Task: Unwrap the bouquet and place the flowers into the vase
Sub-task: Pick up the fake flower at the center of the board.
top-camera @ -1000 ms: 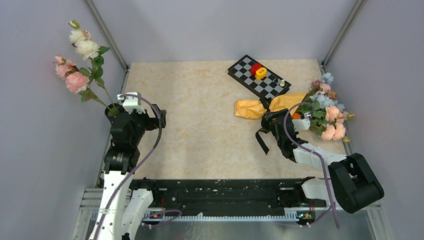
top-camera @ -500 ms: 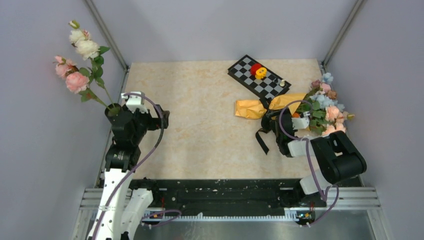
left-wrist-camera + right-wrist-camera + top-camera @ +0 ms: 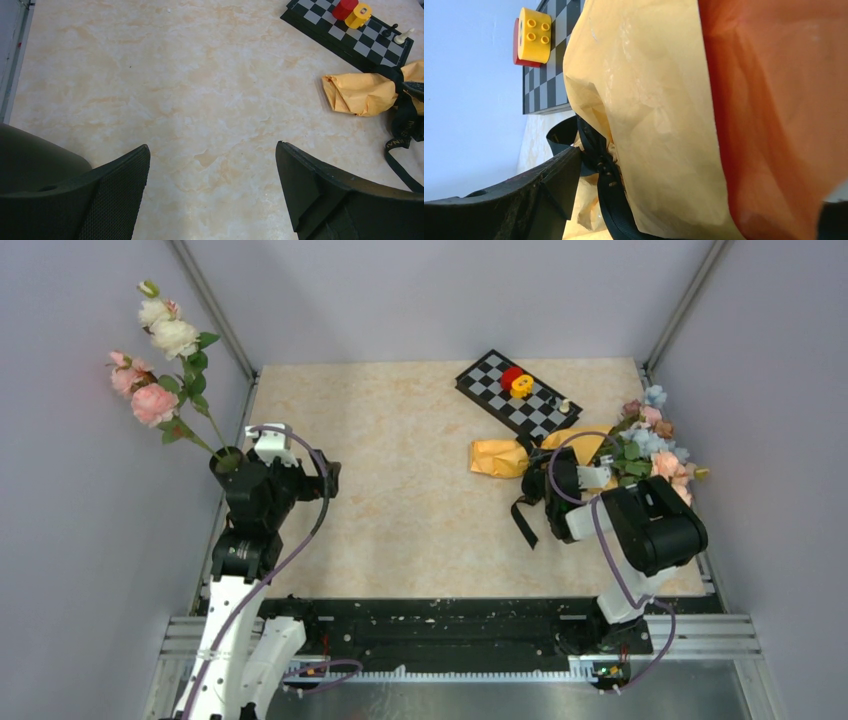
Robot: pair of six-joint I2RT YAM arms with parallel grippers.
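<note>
One chessboard (image 3: pixel 485 378), bearing two blocks (image 3: pixel 522 386), lies just beyond the bouquet (image 3: pixel 500 456).

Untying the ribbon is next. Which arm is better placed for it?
Right. The right gripper is at the bouquet, its jaws straddling the orange-yellow paper beside the black ribbon. The left gripper hangs open across the table, by the vase, with nothing between its fingers.

A chessboard (image 3: pixel 515 400) is laid askew at the far right of the marbled table (image 3: pixel 400 470). A red block (image 3: pixel 511 377) and a yellow block (image 3: pixel 522 387) are set touching on it, and a small white chess piece (image 3: pixel 565 406) is stood near its right corner. Long-stemmed pink and white roses (image 3: pixel 155 360) are seen at the left edge.
</note>
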